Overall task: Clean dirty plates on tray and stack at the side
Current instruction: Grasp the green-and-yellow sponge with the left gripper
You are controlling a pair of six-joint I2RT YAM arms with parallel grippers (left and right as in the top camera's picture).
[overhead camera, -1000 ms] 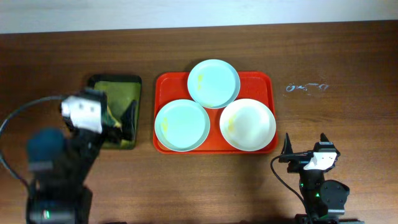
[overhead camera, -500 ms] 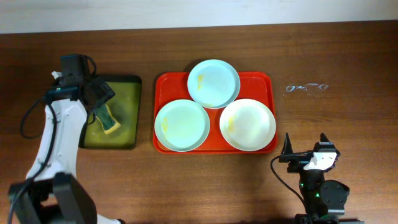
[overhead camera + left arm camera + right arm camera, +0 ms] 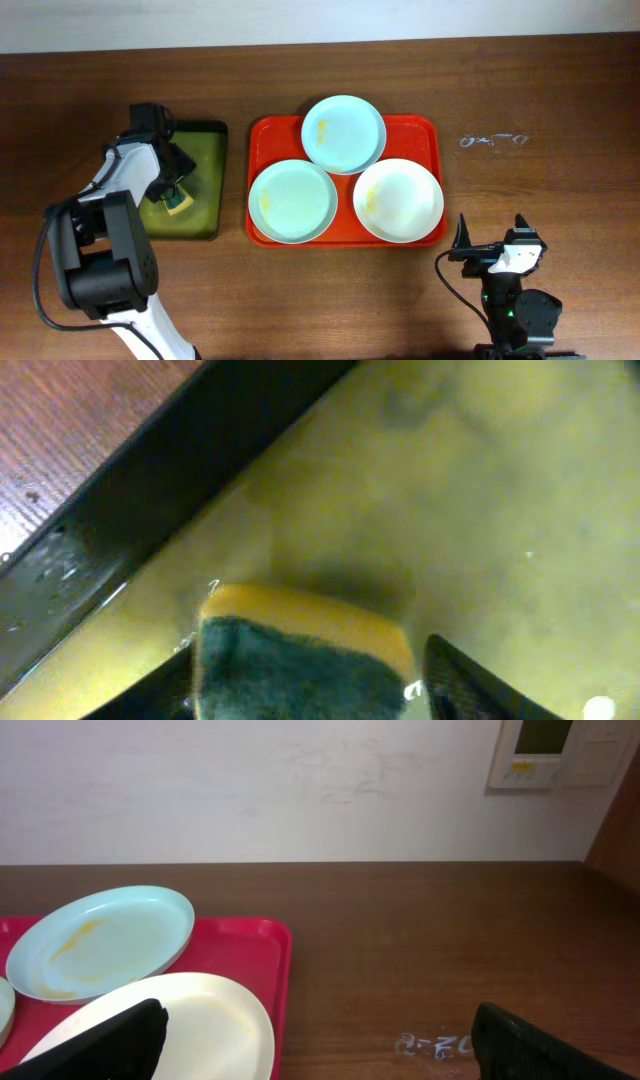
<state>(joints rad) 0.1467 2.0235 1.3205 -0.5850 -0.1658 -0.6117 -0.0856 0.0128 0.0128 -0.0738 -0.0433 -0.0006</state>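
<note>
The left fingers (image 3: 465,685) stand on either side of a yellow rectangular sponge with a dark green scouring face (image 3: 300,660). One is against its side and the other is a sliver off, so I cannot tell whether they are clenched on it. Only the left wrist view shows this. From overhead the wrist covers most of the sponge, which lies on the wet floor of the small dark green-black plastic tray (image 3: 205,135).

The right fingers (image 3: 110,1040) are spread wide and released, holding nothing, above the brown wooden bench (image 3: 560,80) just off the near right corner of the large red rectangular plastic tray (image 3: 432,128).

The overhead view takes in all three plates on that tray:
- A round pale blue-green plate (image 3: 343,133) sits at the far edge.
- A second pale blue-green plate (image 3: 292,200) sits near left.
- A round white plate (image 3: 398,200) sits near right.

Each plate has a yellowish smear, and the far plate overlaps the other two. The right wrist view shows the white plate, the far plate and a sliver of the third, along with a white wall panel (image 3: 555,750). A chalky scribble (image 3: 492,141) marks the bench right of the red tray.
</note>
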